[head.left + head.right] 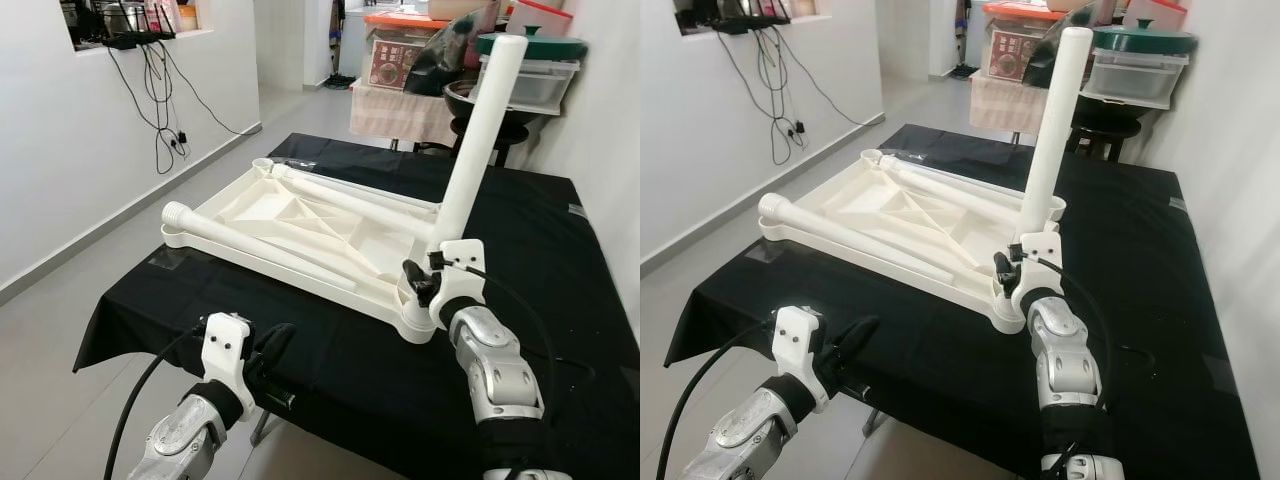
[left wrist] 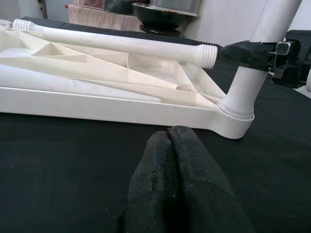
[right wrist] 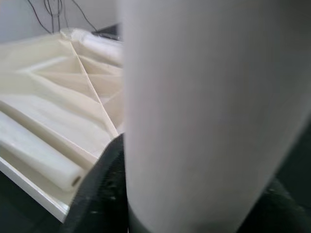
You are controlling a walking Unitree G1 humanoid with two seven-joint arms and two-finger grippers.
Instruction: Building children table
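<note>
Your right gripper [image 1: 428,282] has its jaws clamped on the upright white plastic table leg [image 1: 480,135]. That leg stands at 4 o'clock on the upturned white plastic tabletop [image 1: 300,225]. Your left gripper [image 2: 181,160] hovers at 6 o'clock, jaws together.

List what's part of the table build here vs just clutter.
Job: upturned white tabletop; upright leg in its corner socket, right gripper shut on it; three loose legs lying in the tabletop.
Clutter: black bowl, green-lidded container, wall cables.

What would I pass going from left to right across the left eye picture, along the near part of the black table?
Left gripper, fingers shut, at the table's near edge → loose white leg lying on the upturned tabletop → right gripper gripping the upright leg → bare black cloth.
</note>
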